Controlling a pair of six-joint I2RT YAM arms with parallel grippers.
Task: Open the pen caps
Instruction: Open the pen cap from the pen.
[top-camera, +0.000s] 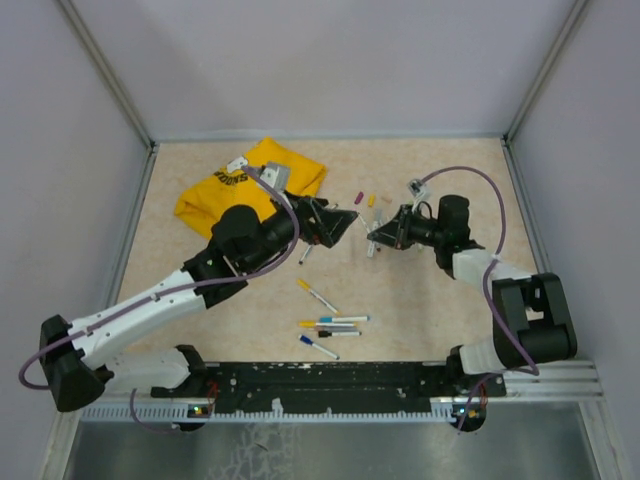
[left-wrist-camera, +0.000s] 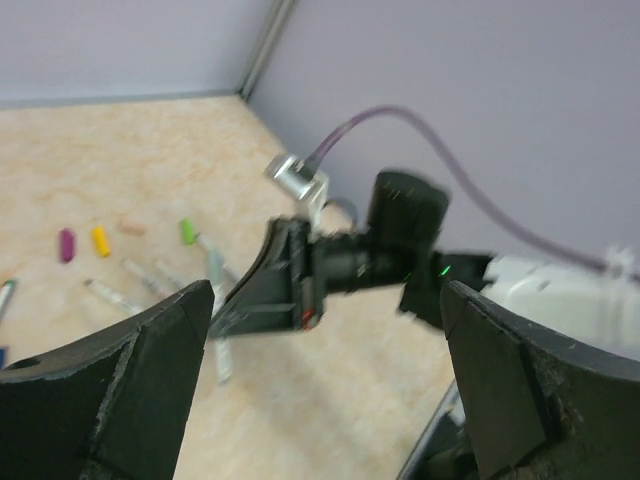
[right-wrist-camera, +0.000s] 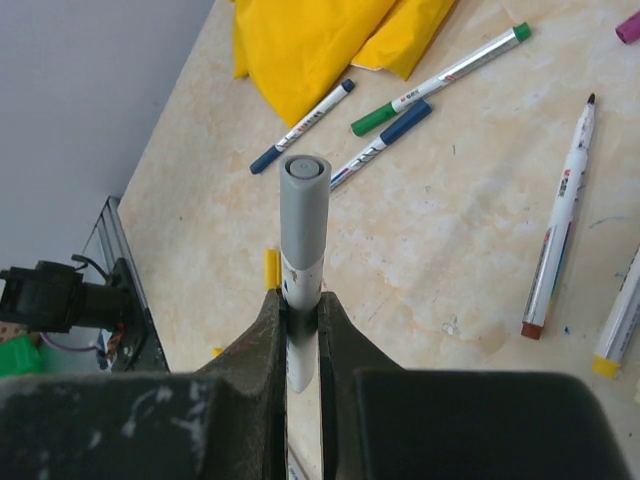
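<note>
The right pincer (right-wrist-camera: 300, 300) pinches a pen (right-wrist-camera: 302, 280) by its white barrel, the grey cap (right-wrist-camera: 304, 195) seated on the free end (pointing at the camera). The left pincer (left-wrist-camera: 325, 300) is spread wide, still away from it, much higher above the counter (top-camera: 420, 300). Other pens (top-camera: 330, 325) lie nearer the bases.

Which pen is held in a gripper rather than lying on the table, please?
The grey-capped pen, clamped in the right gripper; the other pens in view lie flat on the table.
</note>
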